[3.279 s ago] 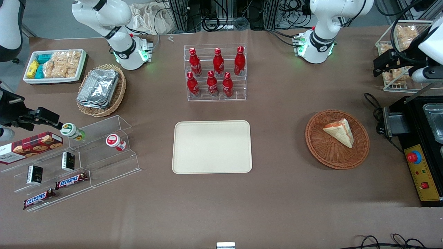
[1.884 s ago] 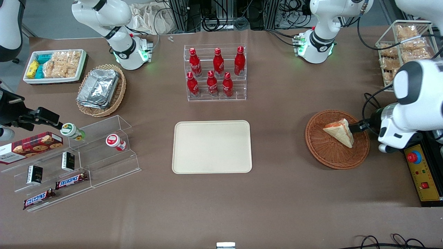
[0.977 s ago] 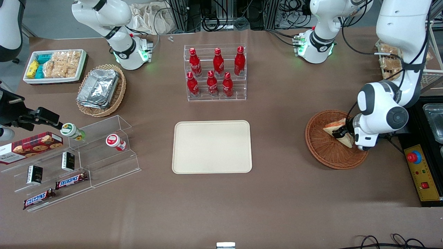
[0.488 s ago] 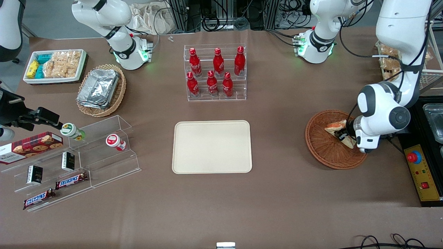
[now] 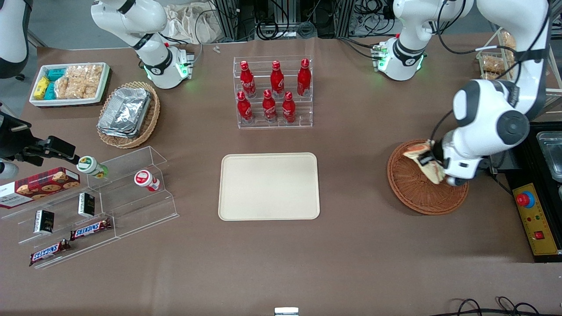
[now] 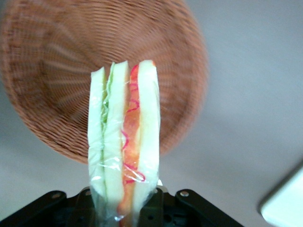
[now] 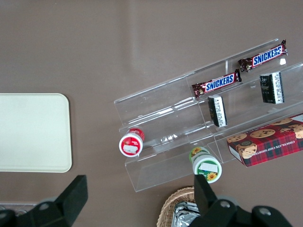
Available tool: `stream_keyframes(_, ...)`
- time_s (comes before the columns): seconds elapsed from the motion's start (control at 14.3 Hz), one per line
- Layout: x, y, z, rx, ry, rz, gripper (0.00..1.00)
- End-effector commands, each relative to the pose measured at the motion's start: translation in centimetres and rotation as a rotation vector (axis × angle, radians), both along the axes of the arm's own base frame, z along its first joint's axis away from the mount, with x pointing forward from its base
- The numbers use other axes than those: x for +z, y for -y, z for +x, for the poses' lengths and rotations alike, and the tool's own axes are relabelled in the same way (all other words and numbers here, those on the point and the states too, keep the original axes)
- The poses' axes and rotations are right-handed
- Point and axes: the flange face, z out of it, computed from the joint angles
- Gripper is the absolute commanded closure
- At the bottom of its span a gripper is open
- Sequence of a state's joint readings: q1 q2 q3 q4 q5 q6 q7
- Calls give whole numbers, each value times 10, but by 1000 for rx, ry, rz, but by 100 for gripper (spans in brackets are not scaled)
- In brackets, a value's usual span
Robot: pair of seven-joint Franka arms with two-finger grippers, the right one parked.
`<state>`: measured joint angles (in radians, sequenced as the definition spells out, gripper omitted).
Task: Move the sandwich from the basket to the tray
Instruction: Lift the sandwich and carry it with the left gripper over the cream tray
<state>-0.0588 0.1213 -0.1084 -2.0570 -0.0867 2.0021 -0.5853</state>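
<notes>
**Sandwich lifted clear of the wicker basket**

The end effector (image 5: 432, 161) is clamped on the sandwich (image 6: 124, 142), one plastic-wrapped wedge held on edge above the round reddish-brown basket (image 5: 417, 193), which now has nothing in it. The single cream tray (image 5: 268, 186) lies bare at mid-worktop (image 5: 351, 245), well apart from the basket. Six red cola bottles (image 5: 272, 90) stand in a clear tiered rack farther from the front camera.

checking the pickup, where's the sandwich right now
The sandwich is pinched in the gripper, lifted above the basket toward the working arm's end of the table, not yet over the tray.
</notes>
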Motion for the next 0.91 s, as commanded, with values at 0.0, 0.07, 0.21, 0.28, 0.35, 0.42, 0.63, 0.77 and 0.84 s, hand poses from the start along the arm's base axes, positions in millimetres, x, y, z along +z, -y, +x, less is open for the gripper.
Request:
stream_keyframes(0.0, 27, 82, 5, -140, 15, -46, 100)
stream_keyframes(0.07, 29, 119, 2, -202, 27, -65, 100)
stream_keyframes(0.21, 24, 181, 1, -300, 27, -98, 100)
stream_keyframes(0.28, 20, 210, -1, -340, 24, -115, 100)
stream_keyframes(0.35, 12, 240, -6, -381, 19, -122, 100)
stream_keyframes(0.42, -2, 270, -7, -423, 26, -125, 100)
stream_keyframes(0.63, -49, 337, 1, -437, 34, -85, 100)
stream_keyframes(0.77, -93, 351, 9, -459, 39, -26, 100)
stream_keyframes(0.84, -113, 354, 12, -471, 51, -24, 100)
